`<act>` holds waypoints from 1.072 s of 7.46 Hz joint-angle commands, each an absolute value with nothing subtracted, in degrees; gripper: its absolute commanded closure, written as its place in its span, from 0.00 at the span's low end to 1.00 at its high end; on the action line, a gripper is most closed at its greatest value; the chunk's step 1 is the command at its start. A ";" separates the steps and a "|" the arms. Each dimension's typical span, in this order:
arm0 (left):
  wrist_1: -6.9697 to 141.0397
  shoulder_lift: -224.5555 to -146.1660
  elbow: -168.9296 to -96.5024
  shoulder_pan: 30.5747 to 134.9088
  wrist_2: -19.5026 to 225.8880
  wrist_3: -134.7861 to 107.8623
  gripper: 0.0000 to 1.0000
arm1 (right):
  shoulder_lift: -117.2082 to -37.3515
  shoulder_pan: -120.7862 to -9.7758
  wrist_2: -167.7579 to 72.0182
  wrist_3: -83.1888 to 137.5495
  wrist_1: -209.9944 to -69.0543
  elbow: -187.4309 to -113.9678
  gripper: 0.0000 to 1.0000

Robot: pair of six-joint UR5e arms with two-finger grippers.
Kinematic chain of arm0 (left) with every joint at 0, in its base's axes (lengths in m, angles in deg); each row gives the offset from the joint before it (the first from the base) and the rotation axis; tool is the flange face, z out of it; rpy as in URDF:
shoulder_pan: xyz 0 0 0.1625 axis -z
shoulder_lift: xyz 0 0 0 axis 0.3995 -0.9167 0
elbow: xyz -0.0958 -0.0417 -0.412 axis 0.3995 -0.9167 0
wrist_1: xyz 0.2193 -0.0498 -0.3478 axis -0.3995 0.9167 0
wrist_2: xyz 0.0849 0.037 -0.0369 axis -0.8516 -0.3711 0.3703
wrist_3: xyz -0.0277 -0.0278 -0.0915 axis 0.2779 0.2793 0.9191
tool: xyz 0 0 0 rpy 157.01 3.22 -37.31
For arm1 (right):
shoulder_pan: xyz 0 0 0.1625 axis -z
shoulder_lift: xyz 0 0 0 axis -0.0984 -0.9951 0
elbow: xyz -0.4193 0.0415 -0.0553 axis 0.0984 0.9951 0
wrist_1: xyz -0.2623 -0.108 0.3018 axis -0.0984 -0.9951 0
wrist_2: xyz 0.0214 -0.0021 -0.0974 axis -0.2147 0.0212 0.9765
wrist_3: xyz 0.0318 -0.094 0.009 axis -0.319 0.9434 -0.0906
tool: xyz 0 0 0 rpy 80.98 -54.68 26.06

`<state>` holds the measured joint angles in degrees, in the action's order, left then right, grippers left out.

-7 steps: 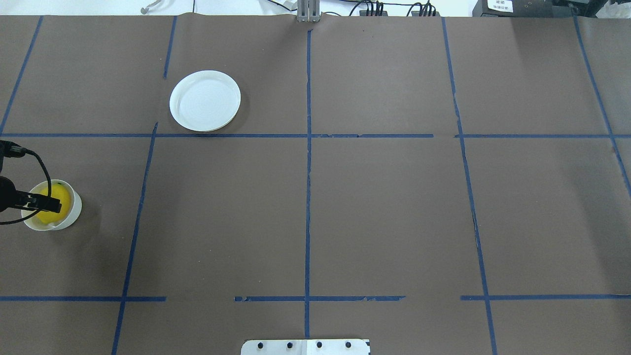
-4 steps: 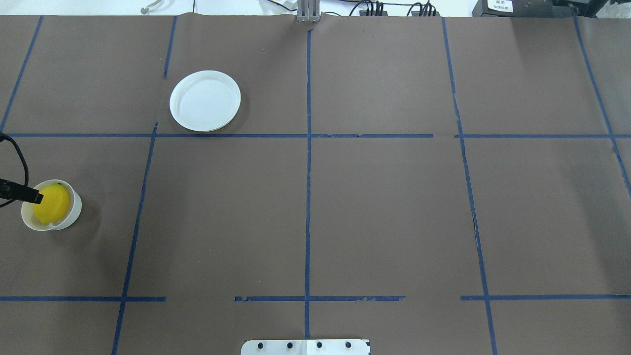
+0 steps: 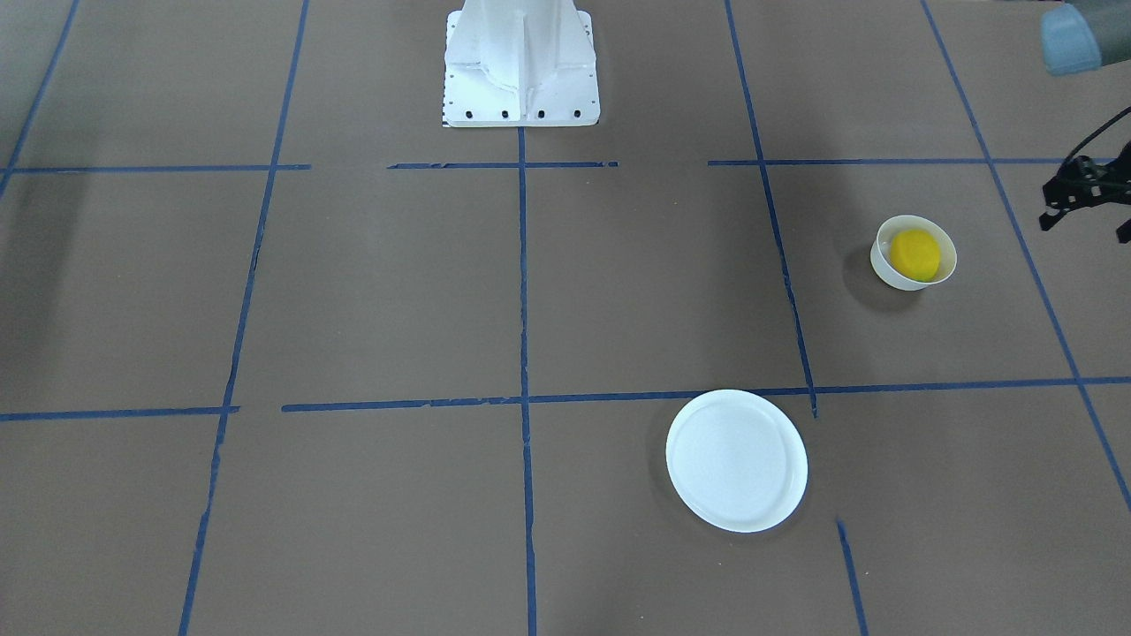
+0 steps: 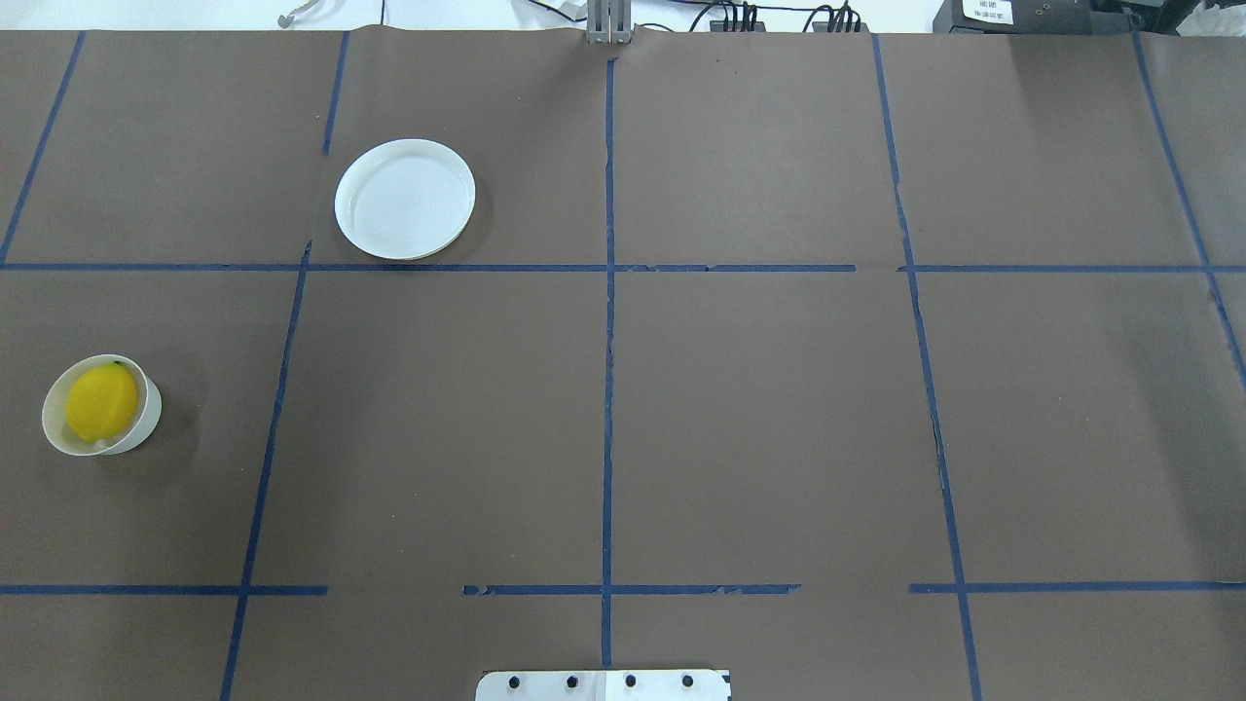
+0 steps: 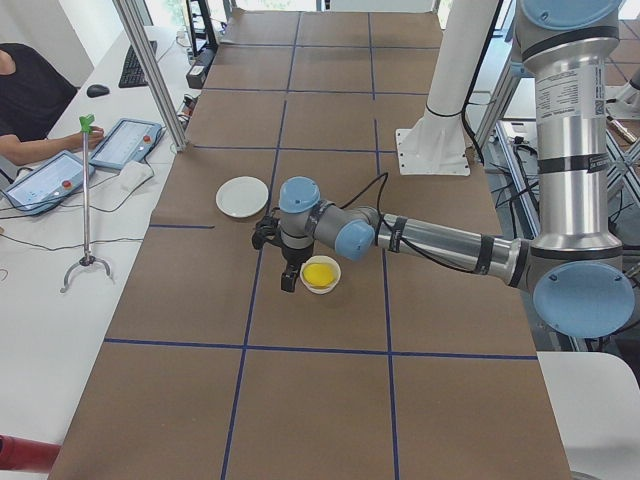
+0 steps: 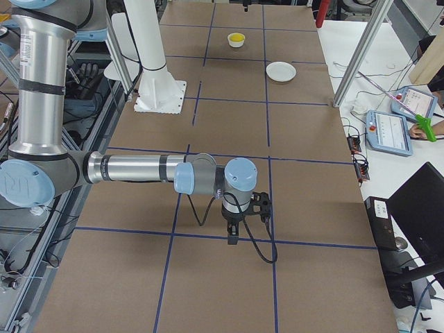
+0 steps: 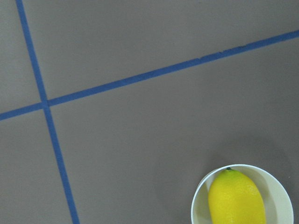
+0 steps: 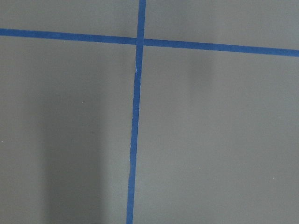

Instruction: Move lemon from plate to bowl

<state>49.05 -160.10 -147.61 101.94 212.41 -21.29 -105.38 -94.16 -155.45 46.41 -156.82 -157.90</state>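
The yellow lemon lies in the small white bowl at the table's left edge. It also shows in the front view, in the left wrist view and in the exterior left view. The flat white plate stands empty, far from the bowl. My left gripper is beside the bowl, raised and holding nothing, with its fingertips apart. It is out of the overhead view. My right gripper shows only in the exterior right view, raised over bare table, open and holding nothing.
The robot's white base stands at the near edge of the table. Blue tape lines cross the brown table cover. An operator's tablets and a thin stand are on the side desk.
My left gripper has drawn back from over the bowl and left the overhead view at its left edge. The lemon stays in the bowl.
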 commanded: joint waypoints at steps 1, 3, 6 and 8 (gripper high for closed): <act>42.61 -159.28 -146.25 108.09 214.81 -25.12 0.00 | -105.38 -94.16 -155.45 46.41 -156.82 -157.90 0.00; 43.39 -159.69 -145.64 109.42 215.16 -24.94 0.00 | -105.38 -94.16 -155.45 46.41 -156.82 -157.90 0.00; 43.48 -159.62 -142.40 109.77 215.34 -25.47 0.00 | -105.38 -94.16 -155.45 46.41 -156.82 -157.90 0.00; 43.13 -159.88 -137.30 112.13 215.60 -25.47 0.00 | -105.38 -94.16 -155.45 46.41 -156.82 -157.90 0.00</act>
